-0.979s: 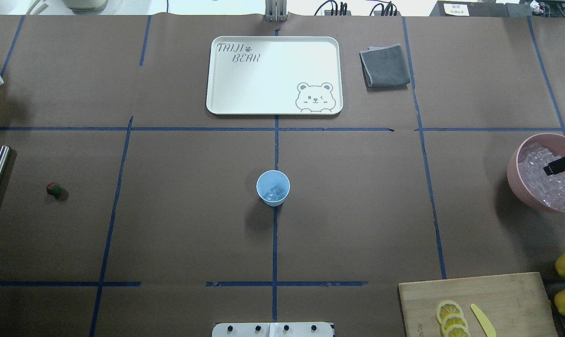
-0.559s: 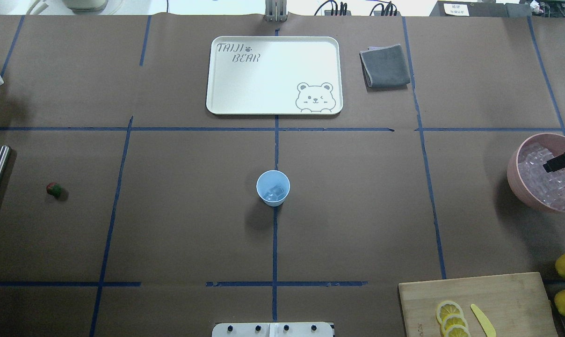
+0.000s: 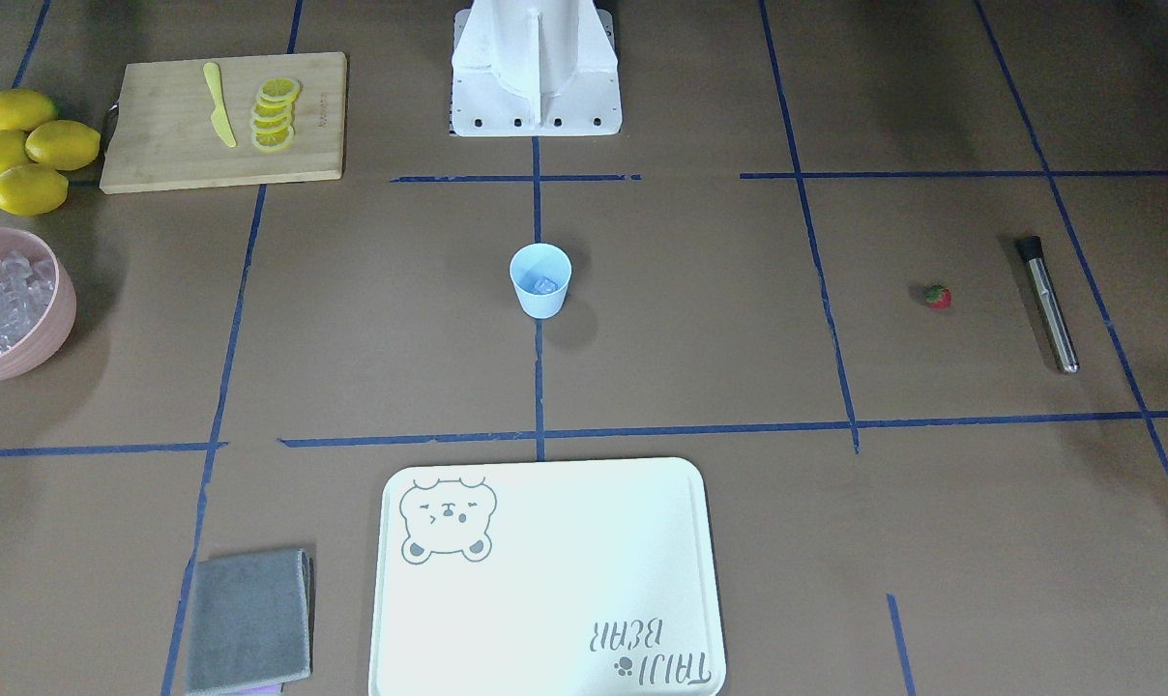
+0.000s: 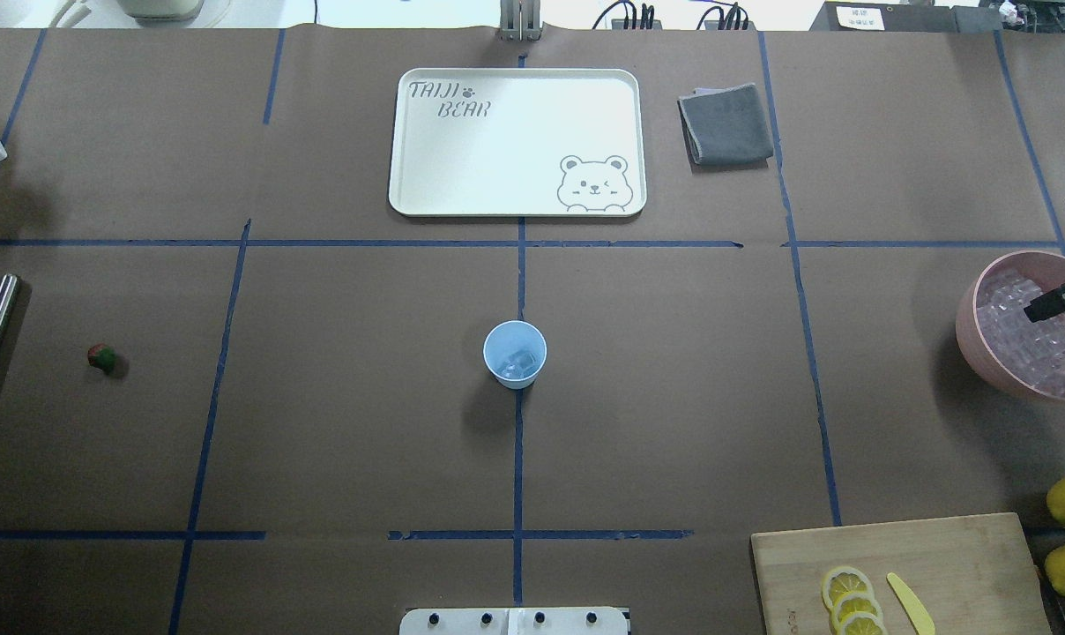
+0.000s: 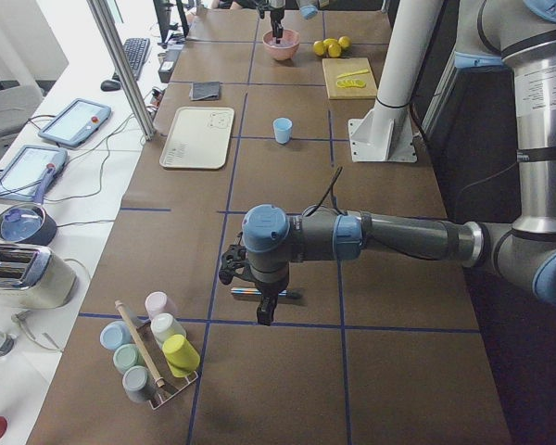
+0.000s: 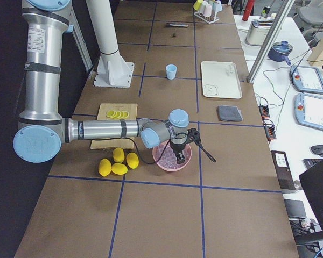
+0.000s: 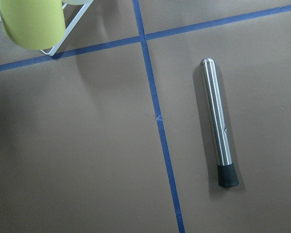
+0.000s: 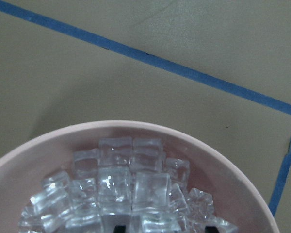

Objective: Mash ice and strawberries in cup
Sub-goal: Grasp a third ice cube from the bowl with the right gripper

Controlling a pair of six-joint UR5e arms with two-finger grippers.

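The light-blue cup (image 4: 515, 354) stands upright at the table's middle with a few ice cubes (image 4: 520, 362) in it; it also shows in the front view (image 3: 540, 280). The tiny strawberry (image 4: 101, 357) lies far left on the paper. More ice (image 8: 131, 189) fills the pink bowl (image 4: 969, 326) at the right edge. My right gripper (image 8: 165, 229) hangs over this bowl, its fingertips apart above the cubes, open. My left gripper (image 5: 262, 311) hovers over a steel muddler (image 7: 217, 125); I cannot tell whether it is open or shut.
A white bear tray (image 4: 517, 79) and a grey cloth (image 4: 726, 123) lie at the far side. A cutting board (image 4: 956, 556) with lemon slices and a yellow knife, and lemons (image 3: 28, 145), sit near the bowl. A rack of cups (image 5: 153, 357) stands at the left end.
The right gripper's dark finger has shifted a little toward the far rim of the pink bowl. The cup, strawberry and muddler have not moved.
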